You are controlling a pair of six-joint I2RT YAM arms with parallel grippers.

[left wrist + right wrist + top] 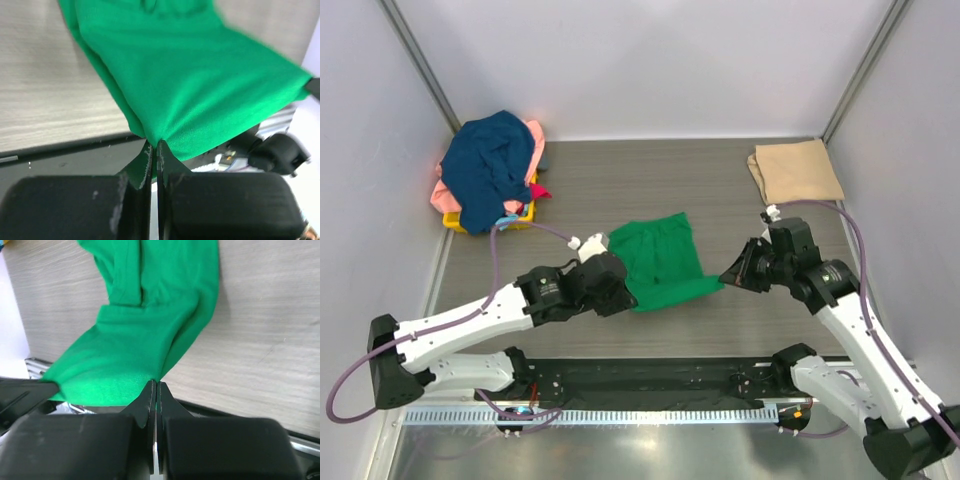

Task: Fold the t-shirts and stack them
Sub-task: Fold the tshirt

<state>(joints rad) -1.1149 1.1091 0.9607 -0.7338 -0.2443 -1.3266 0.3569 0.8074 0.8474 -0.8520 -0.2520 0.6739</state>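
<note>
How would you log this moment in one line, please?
step: folding green t-shirt | left claw: shut on its edge | right claw: shut on its edge | tan t-shirt: folded, far right | pile: far left

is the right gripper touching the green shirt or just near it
Touching. The right wrist view shows the right gripper shut on the green shirt, its edge pinched between the tips.

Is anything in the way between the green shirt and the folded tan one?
Nothing visible. The left hand pinches the green t-shirt at its near left corner, the right hand at its near right. Only bare table lies between it and the folded tan t-shirt.
</note>
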